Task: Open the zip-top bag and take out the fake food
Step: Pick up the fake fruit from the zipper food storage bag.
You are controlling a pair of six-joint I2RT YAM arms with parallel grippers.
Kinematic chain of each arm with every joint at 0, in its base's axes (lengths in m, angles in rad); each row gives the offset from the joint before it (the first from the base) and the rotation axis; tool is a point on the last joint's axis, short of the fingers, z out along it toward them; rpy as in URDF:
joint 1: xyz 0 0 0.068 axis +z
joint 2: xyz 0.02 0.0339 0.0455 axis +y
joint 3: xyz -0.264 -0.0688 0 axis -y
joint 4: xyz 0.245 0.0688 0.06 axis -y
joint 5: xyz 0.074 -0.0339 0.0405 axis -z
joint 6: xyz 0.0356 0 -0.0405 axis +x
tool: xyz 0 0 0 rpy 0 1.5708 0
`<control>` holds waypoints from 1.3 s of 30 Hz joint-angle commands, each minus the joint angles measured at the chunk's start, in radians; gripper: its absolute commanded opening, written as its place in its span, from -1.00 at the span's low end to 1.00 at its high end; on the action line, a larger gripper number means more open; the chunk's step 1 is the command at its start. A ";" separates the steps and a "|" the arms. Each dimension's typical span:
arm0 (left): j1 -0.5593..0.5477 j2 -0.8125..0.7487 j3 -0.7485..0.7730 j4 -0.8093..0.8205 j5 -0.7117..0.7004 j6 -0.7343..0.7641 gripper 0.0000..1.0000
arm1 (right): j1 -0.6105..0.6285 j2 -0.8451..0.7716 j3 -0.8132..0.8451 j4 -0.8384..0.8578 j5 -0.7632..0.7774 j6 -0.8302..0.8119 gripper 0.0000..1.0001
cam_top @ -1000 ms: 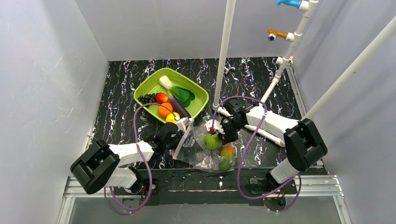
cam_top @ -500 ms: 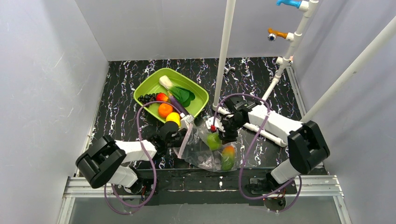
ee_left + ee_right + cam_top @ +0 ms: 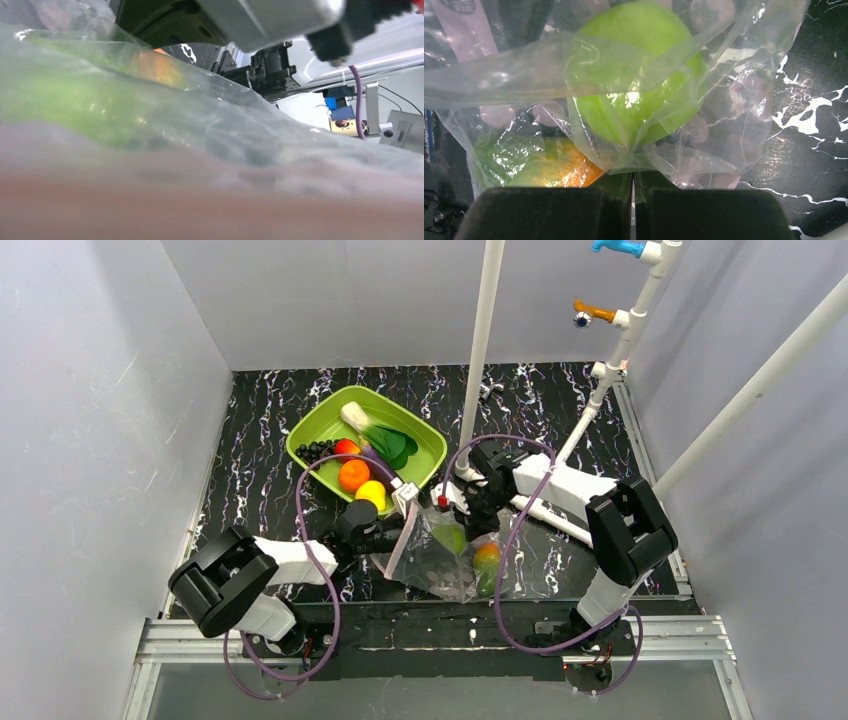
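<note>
Closest to me, near the front edge of the black marbled surface (image 3: 260, 440), the zip-top bag (image 3: 432, 568) lies crumpled between the two arms. Its clear plastic is full of creases. An orange-and-green fruit (image 3: 487, 560) rests in the bag's near right part. A green apple (image 3: 450, 537) sits just beyond it, also under the plastic.

The bag's pinkish zip strip (image 3: 398, 540) runs up its left side, lifted off the surface. The left arm (image 3: 290, 560) reaches in from the left, and the strip's upper end meets the left jaws. The left jaws are partly open. The left wrist camera shows mostly blurred plastic pressed close to the lens, tinted green and orange, so the jaws themselves are hidden there.

The right arm (image 3: 560, 485) comes in from the other side. The right jaws are shut, the two dark pads (image 3: 549, 210) almost touching, with a fold of the bag's film pinched between them. The apple bulges right in front of them.

Farther back, the lime-green tray (image 3: 425, 435) stands apart from the bag. It holds a yellow lemon (image 3: 371, 494), an orange (image 3: 352, 475), a red fruit (image 3: 346, 448), dark grapes (image 3: 313, 450) and a white-stalked leafy green (image 3: 385, 440). Right of the tray, a white pole (image 3: 480, 350) stands upright.
</note>
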 commanded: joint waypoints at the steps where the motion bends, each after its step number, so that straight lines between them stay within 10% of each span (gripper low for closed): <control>1: -0.004 -0.042 0.011 0.068 0.091 0.013 0.15 | 0.003 0.000 0.046 -0.004 -0.021 0.041 -0.97; 12: -0.009 -0.478 0.028 -0.673 -0.270 0.459 0.67 | -0.041 -0.055 0.031 -0.045 -0.146 0.022 -0.97; 39: -0.134 -0.264 -0.063 -0.372 -0.483 0.771 0.62 | 0.052 0.044 0.120 -0.035 -0.063 0.235 -0.97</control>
